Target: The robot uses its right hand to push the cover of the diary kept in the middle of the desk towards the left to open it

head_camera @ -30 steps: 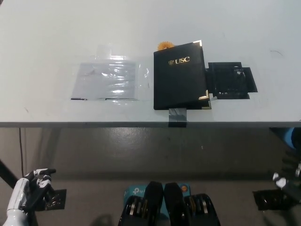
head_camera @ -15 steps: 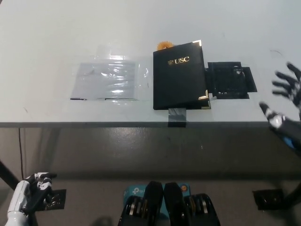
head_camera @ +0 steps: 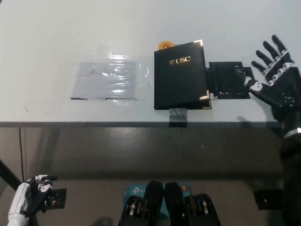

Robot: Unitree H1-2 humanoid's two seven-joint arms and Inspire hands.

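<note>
White desk (head_camera: 56,37), closed black gold-lettered diary (head_camera: 181,75) midway; right robot hand (head_camera: 275,80) splayed, empty.

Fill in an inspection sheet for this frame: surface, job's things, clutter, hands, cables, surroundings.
Surface: pale desk, front edge running across the picture.
Job's things: black diary with gold lettering and gold corners, closed, lying flat near the middle of the desk.
Clutter: clear plastic sheet left of the diary; black flat mat against the diary's right side; grey tape at the desk edge below the diary; small orange thing peeking out behind the diary's top.
Hands: right hand open, fingers spread, above the desk right of the mat, not touching the diary; left hand low at lower left, below desk level.
Cables: thin dark cable hanging below the desk edge at left.
Surroundings: grey floor below the desk.
</note>
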